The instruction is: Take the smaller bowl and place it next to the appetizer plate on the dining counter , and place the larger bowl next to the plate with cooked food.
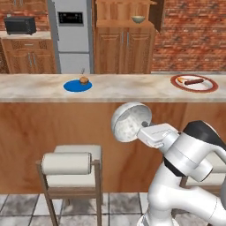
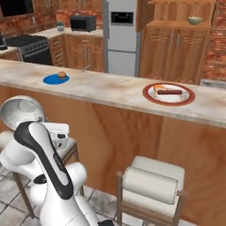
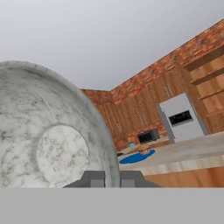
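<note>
- Item: the smaller bowl, silvery, marbled, speckled inside. Location: in the air in front of the wood-panelled face of the dining counter, below the level of the stone top, above and beside a padded stool.
- Holder: the gripper, jaws closed on the rim of the smaller bowl; in the hand view the two dark tips pinch the rim at the bowl's lower edge.
- Orientation: the bowl stands on edge, its mouth turned sideways toward the base cameras, not upward. It is round, so no long axis; its axis of symmetry lies roughly level.
- Destination: the appetizer plate, blue, with a small brown food piece, on the counter top, up and to the left of the bowl in the left base view.
- Other stock: the plate with cooked food well apart on the same top; the larger bowl on the wooden cabinet shelf behind.
- Handling note, as a judgement: raise the bowl clear above the counter edge before moving inward, roll the wrist so the mouth faces up, lower it onto bare stone just beside the blue plate without touching it, then release.
</note>
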